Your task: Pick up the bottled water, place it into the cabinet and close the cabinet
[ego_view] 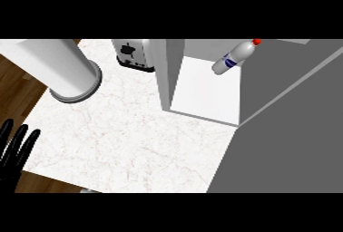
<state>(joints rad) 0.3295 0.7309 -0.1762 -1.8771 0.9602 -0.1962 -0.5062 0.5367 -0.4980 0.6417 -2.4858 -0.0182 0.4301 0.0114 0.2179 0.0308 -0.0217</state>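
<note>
Black fingers of the left hand [15,147] stand straight and slightly spread at the left edge of the view, pointing up, resting there and holding nothing. No other hand shows.

A white marble counter [127,140] with faint veins fills the middle. Its left edge runs on a slant, and beyond it lies dark brown wood floor [17,88], seen at the upper left and again along the lower left.

At the counter's upper left corner stands a tall white paper towel roll [57,61] on a round grey base. Near it, at the back edge, sits a silver toaster [134,54] with black trim.

Just right of the toaster is the open cabinet [171,74], grey walled with a white floor inside. The water bottle [234,58] stands inside it toward the back, clear with a blue label and a red cap, appearing to lean right. A broad flat grey panel, apparently the cabinet door [288,131], covers the right side of the view down to the lower edge.

The counter's centre and front lie between the hand and the cabinet, well apart from both.
</note>
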